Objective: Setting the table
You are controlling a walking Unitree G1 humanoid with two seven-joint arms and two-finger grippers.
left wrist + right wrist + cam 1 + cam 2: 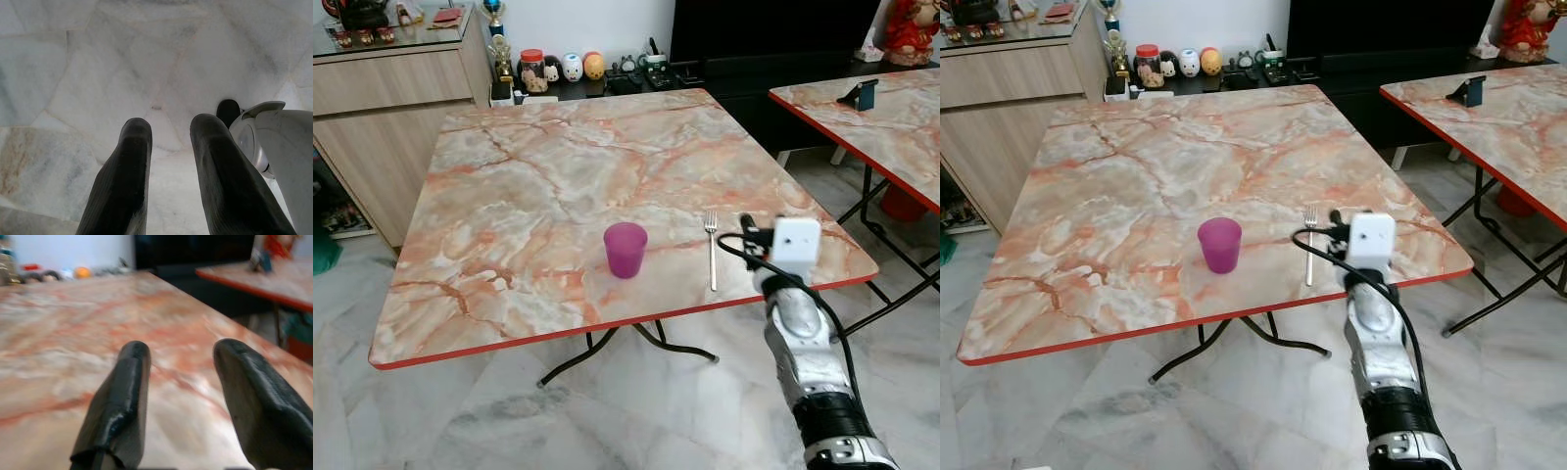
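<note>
Closest to the camera, the silver right arm is seen rising from the lower right of the head views, with the right gripper [181, 396] held just over the near right corner of the marble table [538, 176]. From the right wrist view its two black fingers [120, 396] are shown spread wide apart with nothing between them, just blurry marble tabletop past them.

A fork [711, 250] is laid flat near the table's front edge, lower right of center in the left eye view, just beside the wrist camera box on its left. Its long axis runs front to back, tines pointed toward the far side and handle toward the red edge. A purple cup [626, 249] is stood upright a bit to the left of the fork, apart from it.

The left gripper [168, 171] is caught in the left wrist view, hanging idle over pale floor tiles [73, 73], fingers parted with a narrowish gap and nothing held.

A second marble table [891, 117] is seen at the upper right of the head views, and a wooden cabinet [382, 108] at the upper left.
</note>
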